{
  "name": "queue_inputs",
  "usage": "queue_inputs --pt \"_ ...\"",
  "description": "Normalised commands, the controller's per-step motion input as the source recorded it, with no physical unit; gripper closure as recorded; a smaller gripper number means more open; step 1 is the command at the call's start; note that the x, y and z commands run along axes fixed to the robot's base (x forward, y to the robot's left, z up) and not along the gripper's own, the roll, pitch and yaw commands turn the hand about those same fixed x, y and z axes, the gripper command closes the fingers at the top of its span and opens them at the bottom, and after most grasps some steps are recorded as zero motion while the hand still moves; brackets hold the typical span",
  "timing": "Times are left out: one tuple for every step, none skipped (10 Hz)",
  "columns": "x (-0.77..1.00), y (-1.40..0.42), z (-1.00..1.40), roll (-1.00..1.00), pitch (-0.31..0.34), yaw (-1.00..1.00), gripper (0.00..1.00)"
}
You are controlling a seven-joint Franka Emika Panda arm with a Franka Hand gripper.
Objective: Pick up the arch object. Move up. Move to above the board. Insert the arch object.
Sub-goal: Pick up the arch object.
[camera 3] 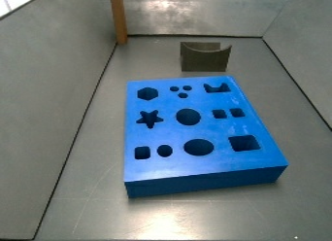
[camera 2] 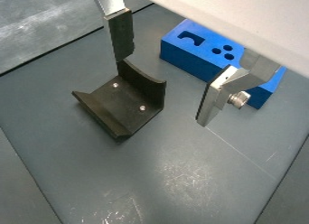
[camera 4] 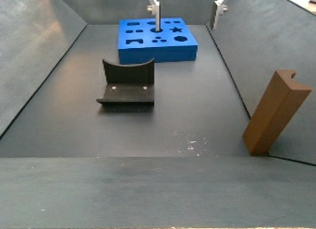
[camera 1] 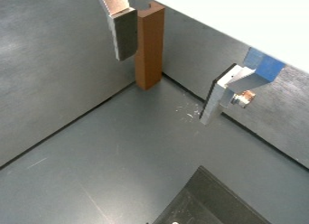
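Observation:
The arch object shows in both side views and in one wrist view. The board (camera 3: 195, 138) is a thick bright-blue slab with dark cutouts, lying flat on the floor; it also shows in a side view (camera 4: 154, 39) and in one wrist view (camera 2: 218, 56) (camera 1: 268, 65). My gripper (camera 2: 163, 89) hangs high, open wide, with nothing between its fingers (camera 2: 118, 33). In a wrist view (camera 1: 164, 88) the arch object, wall and floor show in the background between the plates. In a side view the gripper (camera 4: 186, 11) sits at the far end, above the board.
The dark fixture (camera 2: 121, 103) stands on the floor beside the board, also in both side views (camera 3: 204, 56) (camera 4: 127, 85). The arch object, a tall orange-brown wooden bar (camera 1: 148, 47), stands upright against the grey wall (camera 4: 274, 113) (camera 3: 116, 17). Grey walls enclose the floor.

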Motion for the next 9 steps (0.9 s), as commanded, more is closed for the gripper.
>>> queue_inputs --pt "-0.44 0.0 -0.01 0.0 -0.101 0.0 0.0" --pt "-0.65 0.2 0.0 -0.01 -0.089 0.0 0.0" --pt "-0.7 0.5 0.1 -0.04 -0.04 0.17 0.0" --pt "-0.9 0.46 0.17 0.0 -0.039 0.17 0.0" --pt "-0.84 0.41 0.16 0.0 -0.059 0.13 0.0" --pt "-0.7 0.42 0.11 0.0 -0.053 0.13 0.0" --pt "-0.64 0.46 0.06 -0.01 -0.057 0.13 0.0" --pt "-0.56 0.49 0.01 -0.02 -0.053 0.13 0.0" --pt "-0.39 0.55 0.0 -0.05 0.0 0.11 0.0"
